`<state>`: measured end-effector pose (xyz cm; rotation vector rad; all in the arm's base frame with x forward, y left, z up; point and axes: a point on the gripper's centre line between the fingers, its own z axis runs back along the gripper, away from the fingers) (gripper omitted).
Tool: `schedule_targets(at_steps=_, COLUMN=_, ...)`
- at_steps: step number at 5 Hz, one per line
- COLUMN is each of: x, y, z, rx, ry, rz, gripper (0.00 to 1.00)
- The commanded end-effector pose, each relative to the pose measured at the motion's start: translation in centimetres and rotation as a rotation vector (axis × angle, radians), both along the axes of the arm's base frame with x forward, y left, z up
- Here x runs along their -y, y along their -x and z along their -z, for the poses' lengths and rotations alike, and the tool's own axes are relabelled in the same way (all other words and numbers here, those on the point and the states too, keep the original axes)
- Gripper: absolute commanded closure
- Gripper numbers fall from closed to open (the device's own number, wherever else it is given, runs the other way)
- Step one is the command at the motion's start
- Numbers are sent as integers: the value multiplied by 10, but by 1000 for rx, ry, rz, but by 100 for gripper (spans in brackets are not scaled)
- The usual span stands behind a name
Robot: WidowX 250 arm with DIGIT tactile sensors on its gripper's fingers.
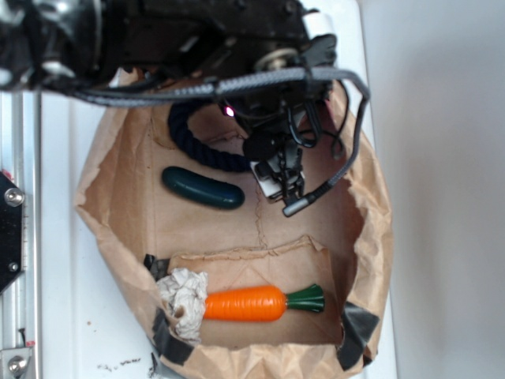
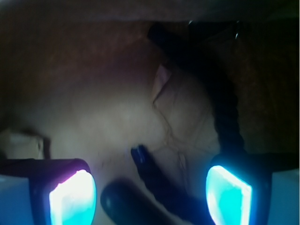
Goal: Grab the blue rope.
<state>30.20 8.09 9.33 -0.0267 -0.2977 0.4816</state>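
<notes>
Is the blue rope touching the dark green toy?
Apart. In the exterior view, a strip of brown paper shows between the blue rope and the dark green toy below it.

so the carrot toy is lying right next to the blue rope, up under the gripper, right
No. The exterior view shows the carrot toy at the bottom of the paper bag, beside a crumpled paper wad. It is the dark-green cucumber toy that lies next to the blue rope, up by the gripper.
</notes>
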Motion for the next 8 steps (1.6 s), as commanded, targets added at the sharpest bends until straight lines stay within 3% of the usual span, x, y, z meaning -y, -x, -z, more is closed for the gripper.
schedule_targets(at_steps=1, x=-27, y=-3, z=-3, rx=88, ry=-29, rz=-97, gripper=0)
schedule_targets(at_steps=2, x=-42, y=-7, z=-9, rx=93, ry=-45, rz=-150, gripper=0)
schedule_targets(at_steps=4, x=-48, y=17, z=7, rx=21, ry=-216, rz=-222, gripper=0)
schedule_targets(at_steps=5, x=-43, y=34, z=10, rx=21, ry=-300, rz=-292, gripper=0)
schedule_targets(at_steps=6, x=-43, y=44, z=12, rx=-26, ry=-303, rz=-295, gripper=0)
schedule_targets(at_steps=8, x=-60, y=29, z=20, rx=-35, ry=-298, rz=-376, gripper=0)
